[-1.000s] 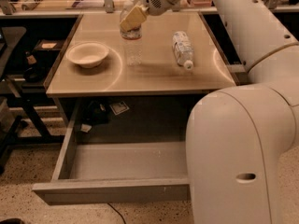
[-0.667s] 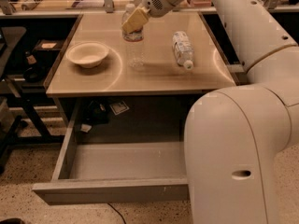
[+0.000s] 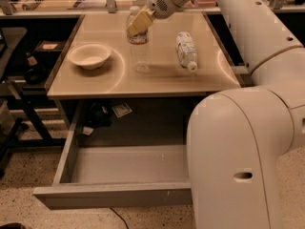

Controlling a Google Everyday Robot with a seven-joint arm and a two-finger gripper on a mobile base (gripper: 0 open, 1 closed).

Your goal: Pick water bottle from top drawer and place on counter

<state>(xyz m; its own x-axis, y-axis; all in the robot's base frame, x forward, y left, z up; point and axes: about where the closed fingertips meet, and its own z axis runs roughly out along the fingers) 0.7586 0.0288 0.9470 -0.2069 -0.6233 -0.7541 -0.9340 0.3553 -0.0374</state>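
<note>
The water bottle, clear and ribbed with a white cap, stands upright on the beige counter, right of centre-left. My gripper reaches in from the upper right, and its tan fingers close around the bottle's upper part just below the cap. The bottle's base appears to rest on the counter surface. The top drawer is pulled open below the counter, and its visible grey floor shows nothing on it. My arm's white body hides the drawer's right part.
A white bowl sits on the counter's left. A second bottle with a wide white label lies on its side on the right. Small clutter lies in the dark space under the counter. A dark stand is at the left.
The gripper and the water bottle have moved slightly down and to the right. The bottle's base is now at the counter surface. Bowl, lying bottle and drawer have not moved.
</note>
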